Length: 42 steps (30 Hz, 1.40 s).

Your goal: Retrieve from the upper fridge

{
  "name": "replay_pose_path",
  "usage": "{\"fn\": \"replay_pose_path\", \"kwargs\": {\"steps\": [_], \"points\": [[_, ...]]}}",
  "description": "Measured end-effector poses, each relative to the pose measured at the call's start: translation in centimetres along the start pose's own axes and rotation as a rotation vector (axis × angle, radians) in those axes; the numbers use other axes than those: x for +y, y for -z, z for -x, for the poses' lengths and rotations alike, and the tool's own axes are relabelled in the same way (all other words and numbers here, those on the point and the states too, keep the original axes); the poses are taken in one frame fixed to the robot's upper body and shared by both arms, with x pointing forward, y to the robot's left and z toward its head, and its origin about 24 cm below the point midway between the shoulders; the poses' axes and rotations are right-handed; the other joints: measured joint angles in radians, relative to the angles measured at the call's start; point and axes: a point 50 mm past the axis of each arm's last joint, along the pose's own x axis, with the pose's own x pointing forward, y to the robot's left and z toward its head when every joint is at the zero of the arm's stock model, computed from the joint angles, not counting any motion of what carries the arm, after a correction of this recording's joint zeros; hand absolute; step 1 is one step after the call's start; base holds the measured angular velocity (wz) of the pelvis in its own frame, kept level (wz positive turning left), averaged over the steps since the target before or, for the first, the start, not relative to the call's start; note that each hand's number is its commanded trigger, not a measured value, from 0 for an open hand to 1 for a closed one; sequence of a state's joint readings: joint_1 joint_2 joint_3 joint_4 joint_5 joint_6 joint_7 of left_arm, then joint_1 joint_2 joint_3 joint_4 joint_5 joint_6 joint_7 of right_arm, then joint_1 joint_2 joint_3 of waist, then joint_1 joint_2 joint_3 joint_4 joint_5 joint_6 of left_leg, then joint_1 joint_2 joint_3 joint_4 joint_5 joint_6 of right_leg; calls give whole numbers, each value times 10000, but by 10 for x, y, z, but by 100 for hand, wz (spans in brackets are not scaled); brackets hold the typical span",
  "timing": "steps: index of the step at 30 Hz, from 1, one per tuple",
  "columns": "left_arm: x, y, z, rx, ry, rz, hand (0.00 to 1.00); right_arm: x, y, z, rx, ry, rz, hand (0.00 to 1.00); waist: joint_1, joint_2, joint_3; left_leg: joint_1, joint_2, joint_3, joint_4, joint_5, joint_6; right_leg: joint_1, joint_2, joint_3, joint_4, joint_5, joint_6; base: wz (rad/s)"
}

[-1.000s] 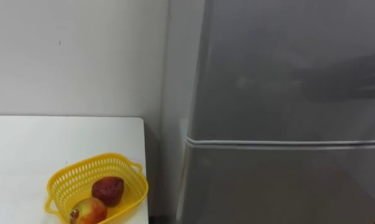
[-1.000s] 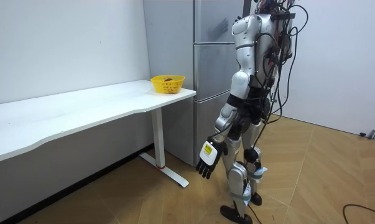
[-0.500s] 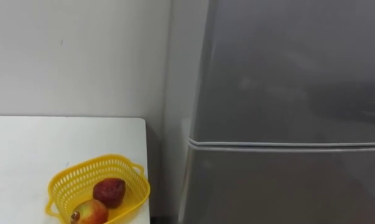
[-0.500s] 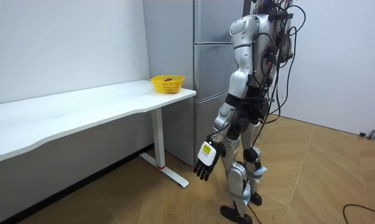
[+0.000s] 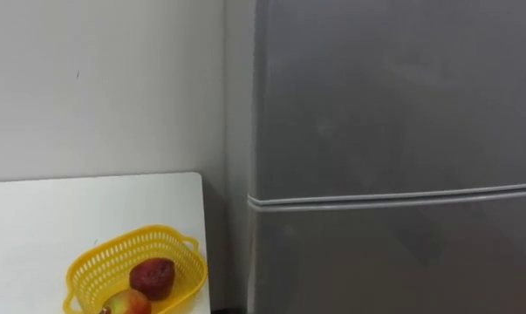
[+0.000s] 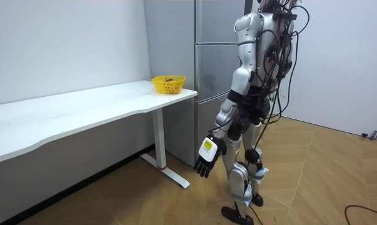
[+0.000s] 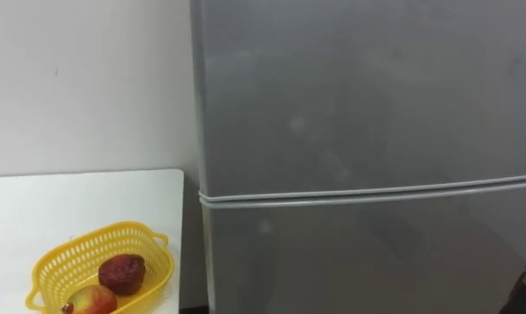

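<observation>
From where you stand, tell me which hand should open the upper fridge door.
Left, probably: the left hand hangs open and empty by the thigh, on the same side as the edge of the upper door near the table.

No text, number or sign can be read. The fridge [image 5: 393, 105] doors, the yellow basket [image 5: 92, 262] and the tabletop [image 5: 36, 218] carry no legible print. In the room view, the marks on the back of the left hand [image 6: 204, 164] are too small to make out.
</observation>
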<state>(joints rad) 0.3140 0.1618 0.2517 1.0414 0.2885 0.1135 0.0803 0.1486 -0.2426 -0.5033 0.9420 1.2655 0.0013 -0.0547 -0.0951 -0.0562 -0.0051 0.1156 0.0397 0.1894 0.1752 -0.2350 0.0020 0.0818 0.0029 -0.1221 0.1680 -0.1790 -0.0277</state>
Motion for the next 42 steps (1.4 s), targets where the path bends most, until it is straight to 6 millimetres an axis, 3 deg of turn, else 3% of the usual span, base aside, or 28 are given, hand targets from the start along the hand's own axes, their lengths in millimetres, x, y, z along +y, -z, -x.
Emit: {"fn": "replay_pose_path", "kwargs": {"steps": [3, 8, 15, 21, 27, 32, 42], "points": [[-3, 2, 1, 56, 10, 48, 0, -34, 22, 5, 700, 1578, 399, 0, 14, 95, -10, 26, -7, -7, -55, 0, -1, -1, 2, 49, 0, -32, 4, 0], [-9, 3, 2, 21, 151, 133, 0, -75, 42, 18, 1507, 2895, 1549, 0, 12, 119, -12, 172, -32, -20, -72, 1, -1, 118, -26, 108, 4, -88, 33, -3], [-15, 10, 2, 332, 579, 9, 0, -100, 60, 31, 3372, 2936, 7449, 0, 72, 111, -10, 216, -121, -47, -74, -2, 5, 213, -75, 44, -150, -128, 72, 1], [-24, 11, 2, 669, 1078, -609, 0, -92, 78, 32, 4759, 1656, 11640, 0, 444, 163, -4, 204, -165, -290, -73, -1, 7, 291, -128, -153, -176, -124, 81, 10], [-29, 9, 2, 717, 1531, -1363, 0, -76, 89, 28, 5043, 221, 13973, 0, 817, 290, 30, 334, -162, -388, -68, -1, 8, 543, -128, -203, -301, -134, 96, 7], [-34, 2, 2, 749, 2090, -1920, 0, -70, 88, 25, 4936, -163, 14664, 0, 1044, 475, 96, 355, -163, -415, -57, -5, 12, 627, -153, -225, -331, -160, 136, 5], [-36, -1, 3, 896, 2594, -2650, 0, -68, 86, 24, 4888, -322, 15300, 0, 1045, 590, 106, 282, -184, -458, -62, -4, 11, 598, -176, -265, -347, -182, 149, 0]]}}
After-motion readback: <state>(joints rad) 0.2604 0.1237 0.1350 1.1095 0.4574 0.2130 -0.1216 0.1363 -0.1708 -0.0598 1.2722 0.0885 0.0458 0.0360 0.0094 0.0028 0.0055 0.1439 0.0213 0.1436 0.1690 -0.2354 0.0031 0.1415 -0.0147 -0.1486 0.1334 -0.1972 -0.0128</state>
